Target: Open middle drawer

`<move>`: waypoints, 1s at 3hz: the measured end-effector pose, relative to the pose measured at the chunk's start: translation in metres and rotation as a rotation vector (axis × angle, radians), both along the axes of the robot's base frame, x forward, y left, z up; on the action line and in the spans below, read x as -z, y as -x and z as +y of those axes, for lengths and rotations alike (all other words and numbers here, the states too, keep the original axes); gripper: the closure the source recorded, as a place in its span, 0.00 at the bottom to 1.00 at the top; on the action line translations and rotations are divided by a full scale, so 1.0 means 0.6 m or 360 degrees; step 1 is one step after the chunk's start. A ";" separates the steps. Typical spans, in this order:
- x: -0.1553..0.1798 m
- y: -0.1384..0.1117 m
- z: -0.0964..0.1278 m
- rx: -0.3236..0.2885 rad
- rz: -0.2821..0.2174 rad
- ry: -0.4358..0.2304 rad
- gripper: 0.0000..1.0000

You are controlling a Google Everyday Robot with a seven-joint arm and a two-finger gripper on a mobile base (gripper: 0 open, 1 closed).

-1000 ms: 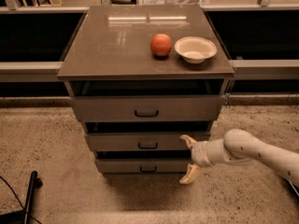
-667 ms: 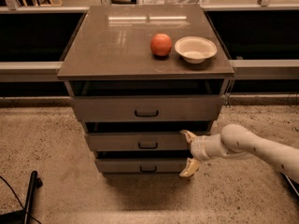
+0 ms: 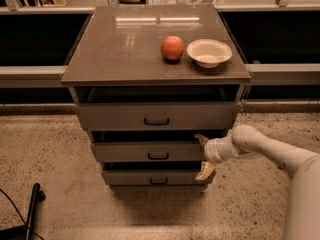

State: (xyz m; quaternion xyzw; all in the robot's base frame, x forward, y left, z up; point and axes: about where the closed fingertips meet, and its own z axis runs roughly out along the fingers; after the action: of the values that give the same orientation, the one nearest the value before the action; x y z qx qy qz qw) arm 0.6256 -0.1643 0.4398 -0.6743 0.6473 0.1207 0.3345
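Middle drawer (image 3: 130,152), second of three grey fronts in the cabinet (image 3: 82,115), loop handle (image 3: 158,156) at centre; it sat no further out than a second before. Claw (image 3: 204,155) spread wide, grasping nothing, at the right end of that front, well right of the handle. Over the last second it had sunk slightly toward the drawer's level, so the approach seemed under way and the pull not begun. On the worktop (image 3: 120,49), red fruit (image 3: 172,47) and pale bowl (image 3: 209,52) lay unmoved.
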 end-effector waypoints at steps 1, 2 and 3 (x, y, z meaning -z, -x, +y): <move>0.035 -0.027 -0.009 -0.0025 0.0045 0.0038 0.08; 0.039 -0.043 -0.014 -0.0037 0.0038 0.0070 0.23; 0.020 -0.042 -0.008 -0.0082 0.0004 0.0103 0.35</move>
State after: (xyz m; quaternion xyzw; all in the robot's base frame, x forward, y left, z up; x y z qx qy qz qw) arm 0.6506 -0.1693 0.4280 -0.7010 0.6337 0.1091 0.3085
